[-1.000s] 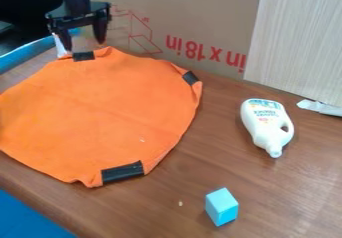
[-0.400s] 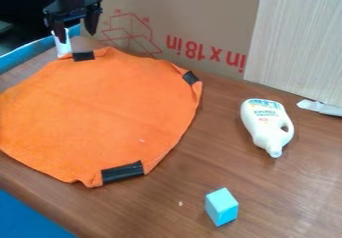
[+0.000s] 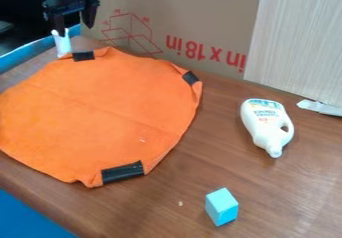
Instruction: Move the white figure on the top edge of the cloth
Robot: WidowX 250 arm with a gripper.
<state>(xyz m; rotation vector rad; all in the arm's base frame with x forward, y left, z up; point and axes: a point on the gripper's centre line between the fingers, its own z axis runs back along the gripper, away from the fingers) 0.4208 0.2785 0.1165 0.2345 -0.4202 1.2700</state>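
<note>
Brown wood-grained tabletop (image 3: 217, 132), backed by a tan cardboard panel (image 3: 200, 14) with red print and a pale, finely grained board (image 3: 294, 37).

Item: slim white figure (image 3: 63, 44), upright at the far left, just by the far edge of the round orange cloth (image 3: 100, 107); contact with the cloth uncertain. Handling, by my estimate: light, stiff, probably smooth plastic, prone to slip or topple. Best hold: mid-body, both sides, squeezed gently.

Item: my black two-finger gripper (image 3: 73, 23), fingers spread, nothing pinched, close above the figure.

Cloth: soft, matt, faintly creased, limp-edged; likely to ruck if dragged. Black tape patches (image 3: 123, 172), flat, at its rim.

Sundries: white bottle (image 3: 266, 124), smooth, rounded, looped handle, lying down; light-blue block (image 3: 222, 207), crisp-edged, plain-faced.
</note>
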